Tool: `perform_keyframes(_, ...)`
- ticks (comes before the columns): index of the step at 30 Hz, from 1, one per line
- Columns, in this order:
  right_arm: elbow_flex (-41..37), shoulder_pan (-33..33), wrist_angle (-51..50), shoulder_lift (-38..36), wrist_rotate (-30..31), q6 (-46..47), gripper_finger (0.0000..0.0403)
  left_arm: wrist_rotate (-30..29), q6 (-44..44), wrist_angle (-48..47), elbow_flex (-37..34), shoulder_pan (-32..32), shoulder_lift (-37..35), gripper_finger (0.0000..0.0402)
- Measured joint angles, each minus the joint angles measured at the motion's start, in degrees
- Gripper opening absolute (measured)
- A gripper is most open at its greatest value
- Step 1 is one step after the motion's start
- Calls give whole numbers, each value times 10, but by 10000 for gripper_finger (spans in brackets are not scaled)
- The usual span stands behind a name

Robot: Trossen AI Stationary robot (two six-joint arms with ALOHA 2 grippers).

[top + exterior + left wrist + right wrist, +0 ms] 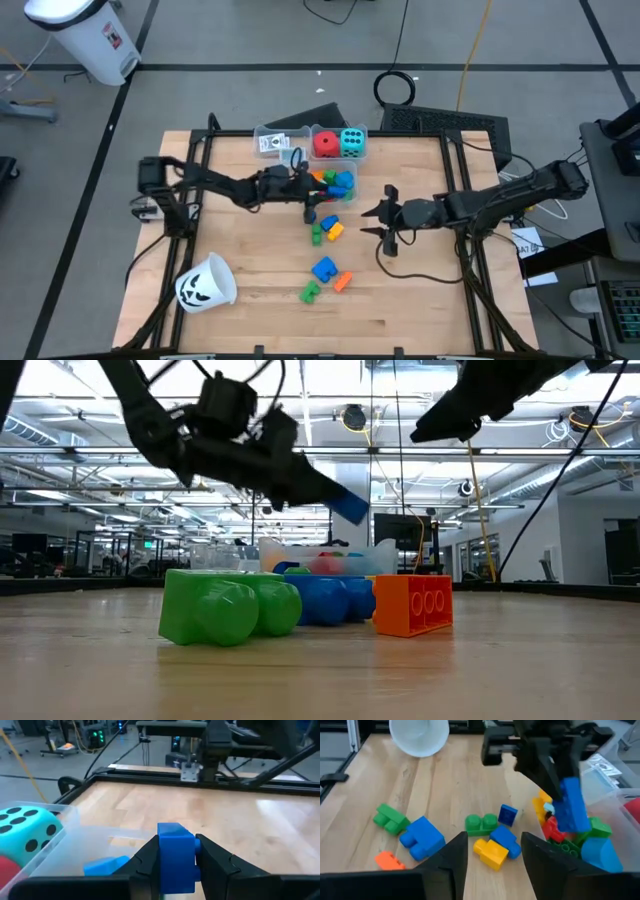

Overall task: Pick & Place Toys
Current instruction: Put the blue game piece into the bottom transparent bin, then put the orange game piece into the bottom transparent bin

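Where the left end effector point(176, 862) clamps it, the blue block point(176, 855) looks glossy.

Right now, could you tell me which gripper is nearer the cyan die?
Left. The left gripper holds a blue block beside the cyan die; the right gripper hovers farther off, open.

lab | ceiling trusses point(300, 452) | floor cables point(396, 88) | equipment racks point(95, 735)

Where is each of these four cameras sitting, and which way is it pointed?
High: overhead, straight down; both arms, table.
Low: table height, looking level; green block, arms above.
Left wrist: on the left arm, past left pincer clamping blue block.
Right wrist: on the right arm, past the open right pincer toward loose blocks.
Shared: that blue block shows in both wrist views.
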Motion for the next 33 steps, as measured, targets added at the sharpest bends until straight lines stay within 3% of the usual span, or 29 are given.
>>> perform_keyframes(10,-44,0,83,-1,1,-5,146,-23,-23,3,44,16,79,104)
perform_keyframes(19,-44,0,82,-1,0,-7,147,-25,-66,-10,45,15,75,270)
perform_keyframes(26,-44,0,107,7,-6,-8,154,-9,-79,-47,45,15,22,341)
perform_keyframes(33,-78,1,265,92,-165,-23,172,-10,-87,-167,45,7,-92,361)
